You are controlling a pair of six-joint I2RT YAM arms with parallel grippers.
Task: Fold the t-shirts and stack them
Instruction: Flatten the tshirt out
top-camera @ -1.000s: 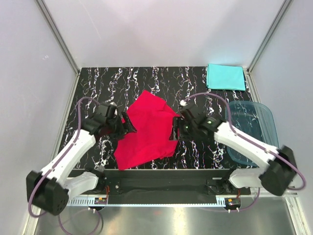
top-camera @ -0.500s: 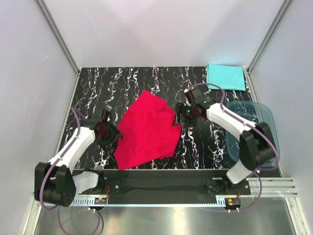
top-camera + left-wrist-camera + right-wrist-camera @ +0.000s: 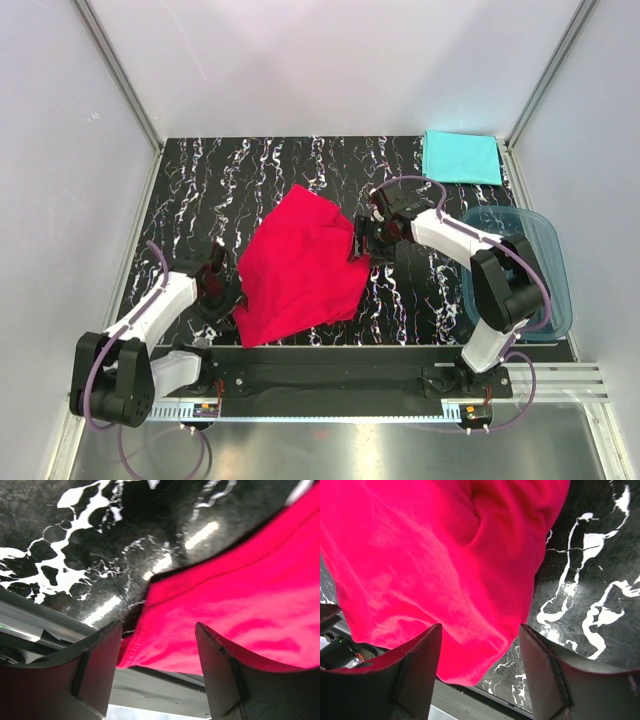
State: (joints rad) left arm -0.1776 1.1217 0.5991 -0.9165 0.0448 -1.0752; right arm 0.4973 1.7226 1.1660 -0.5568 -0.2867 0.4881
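The red t-shirt lies loosely spread in the middle of the black marbled table. The turquoise t-shirt lies folded at the far right corner. My left gripper is open at the red shirt's near-left corner; in the left wrist view the corner lies between and beyond my fingers, near the table's front edge. My right gripper is open at the shirt's right edge; in the right wrist view the red cloth fills the space between my fingers.
A translucent blue plastic tub stands at the right side of the table, behind my right arm. The table's metal front rail runs just below the red shirt's near edge. White walls enclose the table.
My left gripper has moved toward the near-left corner of the red shirt. My right gripper has moved back to the shirt's right edge. The shirt has not visibly moved.
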